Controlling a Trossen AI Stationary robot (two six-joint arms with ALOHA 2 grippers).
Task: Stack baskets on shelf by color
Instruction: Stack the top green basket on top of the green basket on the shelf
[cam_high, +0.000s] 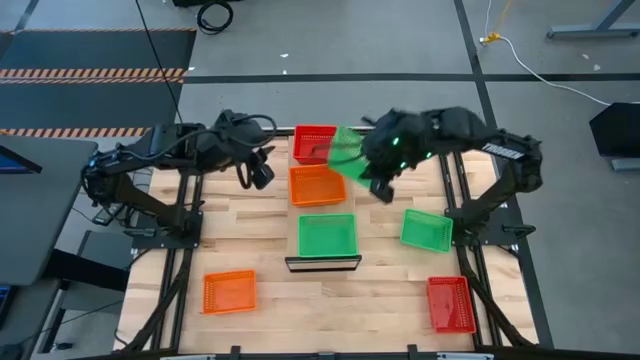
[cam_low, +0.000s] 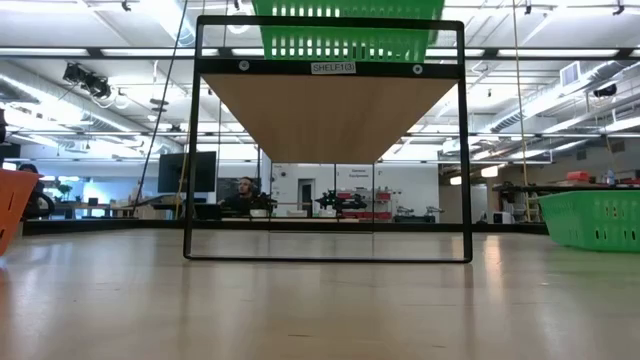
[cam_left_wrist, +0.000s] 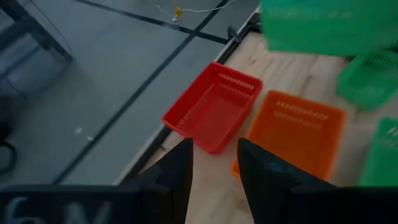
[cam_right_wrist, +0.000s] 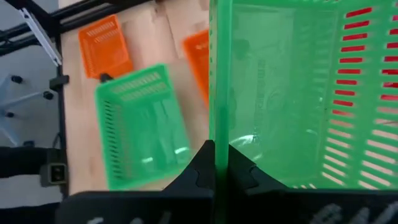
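A red basket, an orange basket and a green basket sit in a row, bottoms down, on the shelf. My right gripper hangs above the shelf's far end, shut on a second green basket. My left gripper is open and holds nothing, hovering left of the orange basket; its wrist view shows the red basket and the orange basket past its fingers. A third green basket, an orange one and a red one lie on the tabletop. My right gripper pinches one wall of the green basket at its rim, one finger inside the basket and one outside. The basket is lifted clear of everything and hangs tilted over the red basket and the shelf's far end.
In the low view the shelf is a board on a black frame, raised above the tabletop, with the green basket on top. The loose green basket stands at the right, an orange one at the left.
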